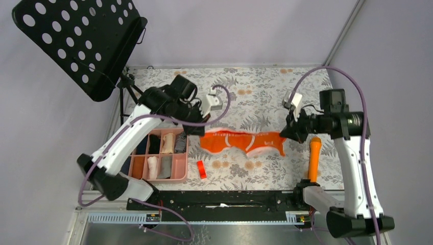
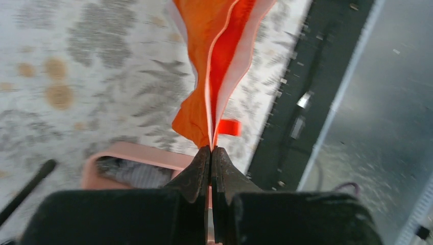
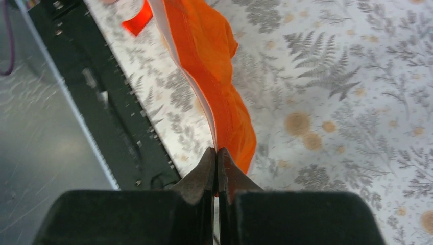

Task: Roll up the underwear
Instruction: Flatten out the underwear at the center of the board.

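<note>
A bright orange underwear [image 1: 242, 142] with white trim is stretched out between both arms above the floral table. My left gripper [image 1: 200, 128] pinches its left end; the left wrist view has the cloth [image 2: 214, 71] rising straight out of the shut gripper [image 2: 211, 149]. On the right, my right gripper [image 1: 284, 133] is shut on the other end, and in the right wrist view the orange fabric [image 3: 209, 76] runs away from the closed gripper [image 3: 217, 150]. More folded underwear, grey striped [image 1: 180, 143] and beige [image 1: 167, 143], lie in the pink tray.
A pink compartment tray [image 1: 179, 176] sits at the left front. A small red block [image 1: 201, 169] lies near it. A long orange cylinder [image 1: 313, 158] stands by the right arm. A black perforated stand [image 1: 76, 41] is at the back left, a black rail [image 1: 219, 200] along the near edge.
</note>
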### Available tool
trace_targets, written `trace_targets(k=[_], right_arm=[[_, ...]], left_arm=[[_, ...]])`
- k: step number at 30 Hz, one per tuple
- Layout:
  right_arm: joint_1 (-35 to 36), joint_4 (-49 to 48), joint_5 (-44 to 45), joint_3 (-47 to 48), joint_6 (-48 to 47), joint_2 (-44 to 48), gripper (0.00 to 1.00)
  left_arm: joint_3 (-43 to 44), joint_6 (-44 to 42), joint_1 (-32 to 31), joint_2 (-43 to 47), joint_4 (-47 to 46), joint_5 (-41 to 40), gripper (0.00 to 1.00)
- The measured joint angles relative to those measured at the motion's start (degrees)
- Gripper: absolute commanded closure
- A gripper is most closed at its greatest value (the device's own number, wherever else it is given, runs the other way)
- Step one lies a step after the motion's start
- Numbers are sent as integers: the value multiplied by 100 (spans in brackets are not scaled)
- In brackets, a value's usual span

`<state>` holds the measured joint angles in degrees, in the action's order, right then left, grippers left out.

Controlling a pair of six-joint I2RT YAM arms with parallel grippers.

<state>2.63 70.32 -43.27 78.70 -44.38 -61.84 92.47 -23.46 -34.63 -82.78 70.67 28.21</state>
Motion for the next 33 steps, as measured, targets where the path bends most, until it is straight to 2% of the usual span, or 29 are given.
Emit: trace_targets(k=[3,6,8,10,12,14,15,16,17,18,20,22,24,25,28,30,33], right_arm=[[61,570,-153,-24,-188,433,100],[72,868,-256,-50,-173,557,100],[76,852,-227,-221,-107,396,100],[74,708,-111,-415,-98,33,100],[63,260,85,-730,-179,-503,96],[-7,-378,334,-1034,-251,-1246,83],[-72,-678,487,-1069,-264,-1722,73],[-149,-977,645,-990,-262,-2253,53],[-184,-1150,894,-627,-229,-2970,41],[-273,-1261,1008,-365,-133,-3355,40],[-387,-1342,1460,1209,192,-4765,39],[-455,-1729,1657,2520,509,-5698,39],[-511,-2041,1694,2946,831,-5947,41],[-540,-2031,1670,2935,953,-5873,41],[-566,-2028,1517,2450,1316,-5344,44],[-557,-2033,1333,1808,1545,-4809,53],[-546,-1843,1102,780,1836,-4061,67]], left_arm=[[-308,96,-286,415,256,216,100],[-365,223,-282,404,328,236,100],[-341,295,-232,85,273,192,95],[-166,433,-109,-651,142,153,85],[-72,621,92,-1497,-315,85,81],[-52,850,302,-2321,-859,-157,70],[28,960,398,-2765,-1121,-328,66],[205,1043,479,-3220,-1320,-533,62],[479,1091,535,-3630,-1432,-728,59],[927,1145,601,-4076,-1478,-944,57],[2162,1211,706,-4937,-1537,-1314,55],[3150,1252,776,-5427,-1725,-1515,55],[3381,1270,824,-5403,-1891,-1550,56],[3272,1283,837,-5237,-1982,-1519,57],[2227,1296,844,-4369,-2227,-1134,64],[1423,1270,833,-3775,-2253,-675,70],[702,1272,809,-3314,-2162,-85,75]])
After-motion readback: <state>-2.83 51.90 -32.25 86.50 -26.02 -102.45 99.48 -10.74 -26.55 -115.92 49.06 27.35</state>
